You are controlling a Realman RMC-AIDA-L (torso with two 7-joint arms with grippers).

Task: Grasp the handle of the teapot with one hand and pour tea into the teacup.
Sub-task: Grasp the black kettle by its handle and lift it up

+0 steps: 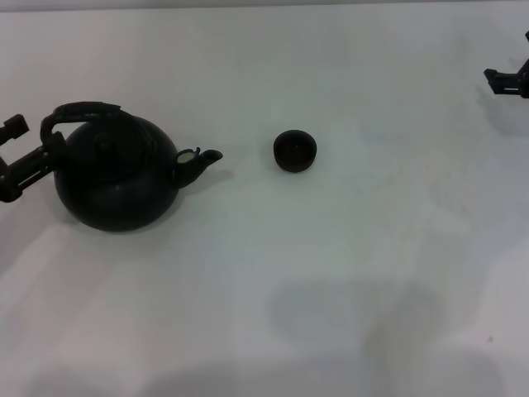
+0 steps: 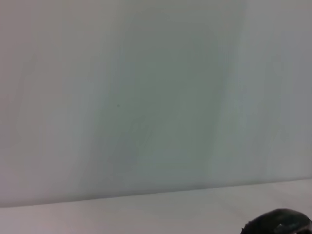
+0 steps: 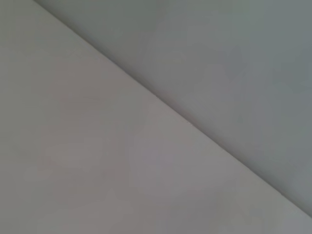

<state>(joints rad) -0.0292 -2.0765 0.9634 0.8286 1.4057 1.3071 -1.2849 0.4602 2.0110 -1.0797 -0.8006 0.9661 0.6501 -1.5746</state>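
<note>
We see our left gripper (image 1: 25, 161) at the teapot's (image 1: 120, 178) back, opposite the spout, with its two fingers apart: one sits up by the handle's (image 1: 78, 114) rear end, the other lower, close against the pot's shoulder. Nothing is clamped yet, and we cannot tell whether either finger already touches the pot. The teapot stands upright on the white table (image 1: 331, 273), just ahead of that gripper, its spout aimed onward at the teacup (image 1: 295, 151), which stands beyond the spout and apart from it. Our right gripper (image 1: 506, 80) is parked well off on the far side of the cup, and its fingers stand wide open. We judge the main risk to be a poor bite: if the fingers close on the round body instead of the hoop, the pot may slide or be shoved toward the cup. A grip at the handle's rear end could let the heavy pot swing when lifted. The cup is tiny, so a slight misjudgement in the tilt would send tea (image 1: 188, 155) onto the table.
</note>
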